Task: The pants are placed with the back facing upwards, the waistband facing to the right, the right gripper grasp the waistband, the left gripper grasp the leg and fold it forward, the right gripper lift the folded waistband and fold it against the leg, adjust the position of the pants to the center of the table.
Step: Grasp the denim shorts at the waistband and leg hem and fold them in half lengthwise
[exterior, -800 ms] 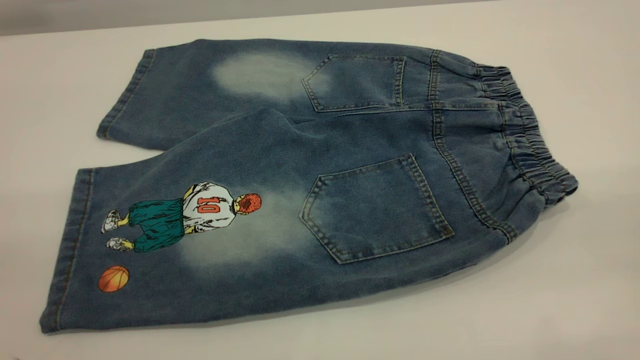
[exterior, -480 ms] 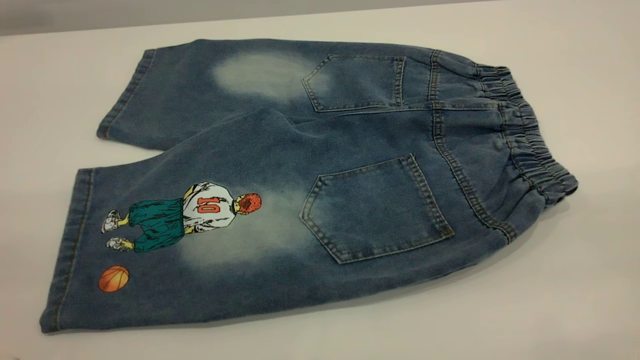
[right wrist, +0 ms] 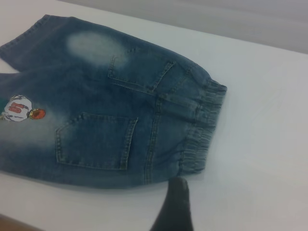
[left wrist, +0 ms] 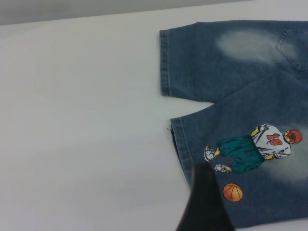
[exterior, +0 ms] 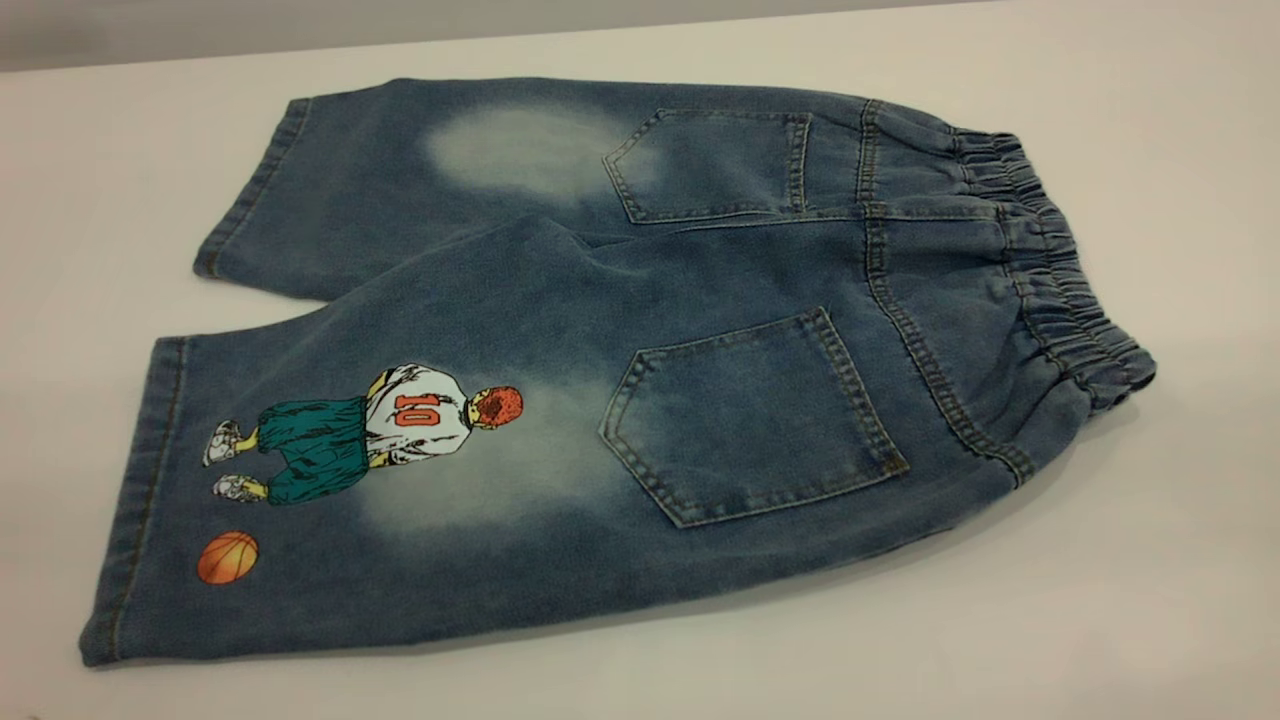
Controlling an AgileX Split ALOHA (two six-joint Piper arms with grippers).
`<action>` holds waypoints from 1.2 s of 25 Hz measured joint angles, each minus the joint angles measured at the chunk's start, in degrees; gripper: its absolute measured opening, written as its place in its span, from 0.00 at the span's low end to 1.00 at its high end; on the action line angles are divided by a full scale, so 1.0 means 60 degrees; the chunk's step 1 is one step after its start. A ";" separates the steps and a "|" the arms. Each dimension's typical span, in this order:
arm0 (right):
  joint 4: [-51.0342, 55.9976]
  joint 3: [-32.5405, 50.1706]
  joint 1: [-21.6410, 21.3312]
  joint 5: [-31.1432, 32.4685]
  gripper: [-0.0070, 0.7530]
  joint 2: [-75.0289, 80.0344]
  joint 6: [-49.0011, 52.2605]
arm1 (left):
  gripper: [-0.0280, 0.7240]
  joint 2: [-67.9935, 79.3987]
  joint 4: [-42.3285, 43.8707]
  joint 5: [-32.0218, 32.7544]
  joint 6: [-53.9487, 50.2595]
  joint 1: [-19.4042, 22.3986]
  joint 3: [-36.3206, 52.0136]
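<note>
My black left gripper (left wrist: 206, 202) hovers over the printed denim leg (left wrist: 250, 159); black right gripper (right wrist: 174, 207) near the ruffled waistband (right wrist: 204, 130). Finger spread: cannot tell.

Only a dark, blurred sliver of the left gripper (left wrist: 204, 202) shows, over the leg (left wrist: 255, 192). The right gripper (right wrist: 174, 207) is likewise cut off beside the waistband (right wrist: 202, 130).

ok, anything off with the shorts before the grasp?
Nothing stands out. The shorts lie flat on the table, back pockets up, waistband to the right, both legs spread. The only quirk is the printed leg lapping slightly over the plain one at the crotch. No damage.
</note>
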 joint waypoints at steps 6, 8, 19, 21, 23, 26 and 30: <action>0.0000 0.0000 0.0000 0.0000 0.76 0.0000 0.0000 | 0.66 0.0000 0.0000 0.0000 0.0000 0.0000 0.0000; 0.0000 0.0000 0.0000 0.0000 0.76 0.0000 0.0032 | 0.66 0.0000 0.0000 0.0000 0.0000 0.0000 0.0000; 0.0000 0.0000 0.0000 -0.0180 0.76 0.0000 -0.0006 | 0.66 0.0000 0.0000 0.0000 0.0003 0.0000 0.0000; 0.0086 0.0000 0.0000 -0.0491 0.76 0.0000 -0.0006 | 0.66 0.0000 0.0000 0.0000 0.0003 0.0000 0.0000; 0.0170 -0.0019 0.0000 -0.0554 0.76 0.0000 0.0086 | 0.66 0.0000 0.0010 -0.0009 0.0003 0.0000 0.0000; 0.0159 -0.0040 0.0000 -0.0814 0.76 0.0000 0.0444 | 0.66 0.0194 0.0143 -0.0059 -0.0017 0.0000 -0.0036; 0.0159 -0.0178 0.0037 -0.1463 0.76 0.0444 0.0810 | 0.66 0.0967 0.0708 -0.0845 -0.0386 0.0000 -0.0404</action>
